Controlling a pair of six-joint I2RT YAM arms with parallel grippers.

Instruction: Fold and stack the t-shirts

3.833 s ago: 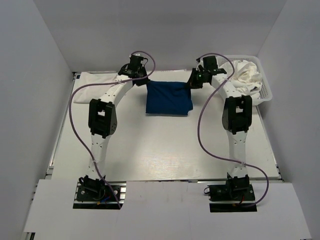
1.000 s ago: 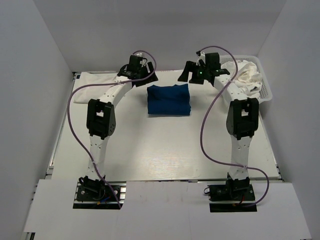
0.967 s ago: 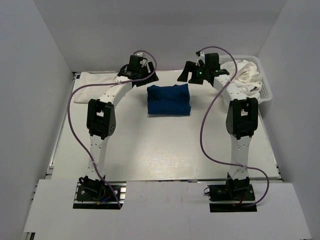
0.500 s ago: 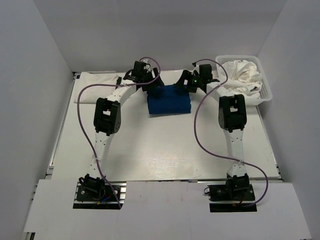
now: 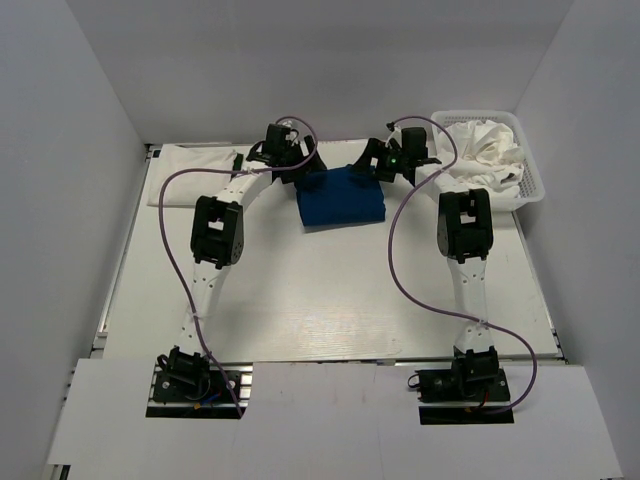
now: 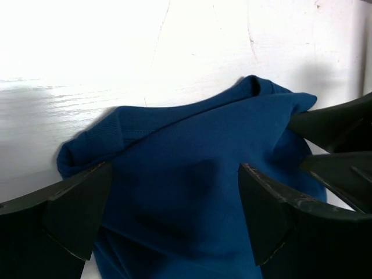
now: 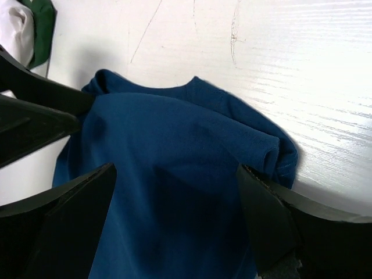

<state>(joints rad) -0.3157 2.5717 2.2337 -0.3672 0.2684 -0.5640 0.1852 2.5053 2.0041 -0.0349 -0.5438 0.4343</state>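
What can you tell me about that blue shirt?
The blue shirt is soft, royal-blue knit cloth, folded into a compact, slightly lumpy rectangle. It lies flat on the white table, toward the far middle. A stitched hem shows at its rounded folded corners. The left hand and right hand hang open over its far corners; contact is unclear.

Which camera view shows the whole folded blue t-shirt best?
The top external view: the blue t-shirt lies there nearly whole, a folded rectangle, only its far edge covered by the left pincer and right pincer. Each wrist view shows just the two far corners and some cloth close up, never the full outline.
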